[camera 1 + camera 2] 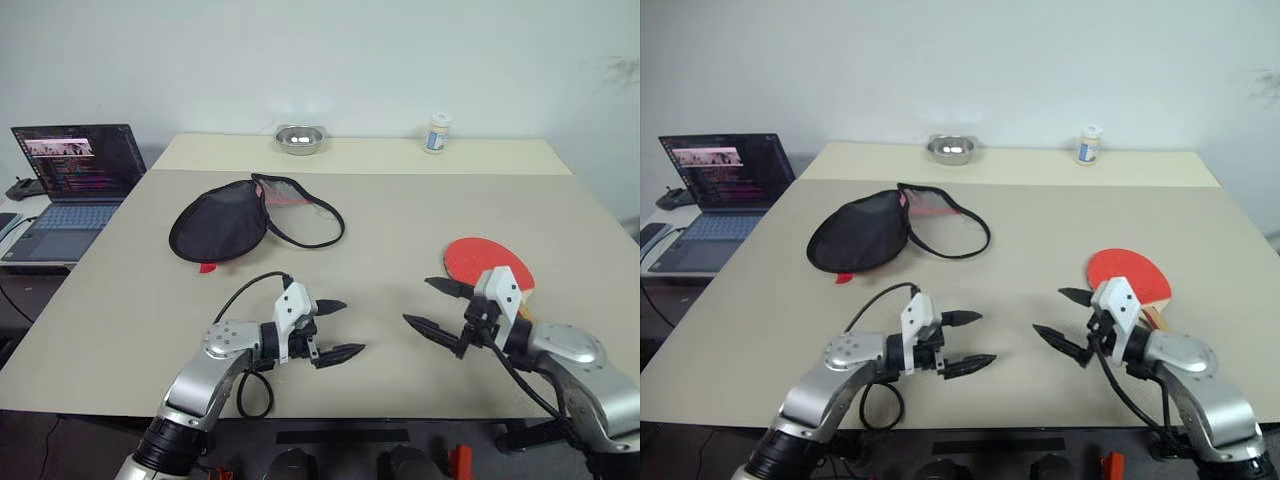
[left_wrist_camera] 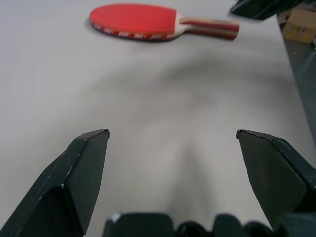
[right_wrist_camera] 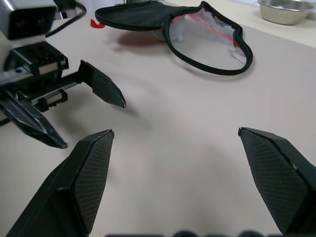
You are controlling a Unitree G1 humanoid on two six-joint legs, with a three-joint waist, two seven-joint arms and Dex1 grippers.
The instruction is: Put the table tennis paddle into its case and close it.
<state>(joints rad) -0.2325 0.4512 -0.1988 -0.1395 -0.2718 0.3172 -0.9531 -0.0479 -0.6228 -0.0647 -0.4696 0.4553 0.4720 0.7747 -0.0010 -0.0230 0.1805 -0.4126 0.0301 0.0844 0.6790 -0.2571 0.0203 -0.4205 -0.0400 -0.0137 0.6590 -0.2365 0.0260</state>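
While both grippers, left [image 1: 337, 328] and right [image 1: 437, 306], are hovering released and empty, the paddle [image 1: 487, 262] is lying beside the right one, and the case [image 1: 250, 218] is gaping unzipped across the desk [image 1: 400, 210], ready for loading.

Red-faced table tennis paddle [image 1: 487, 264] with a red-striped handle, black case [image 1: 222, 226], beige table [image 1: 400, 220]
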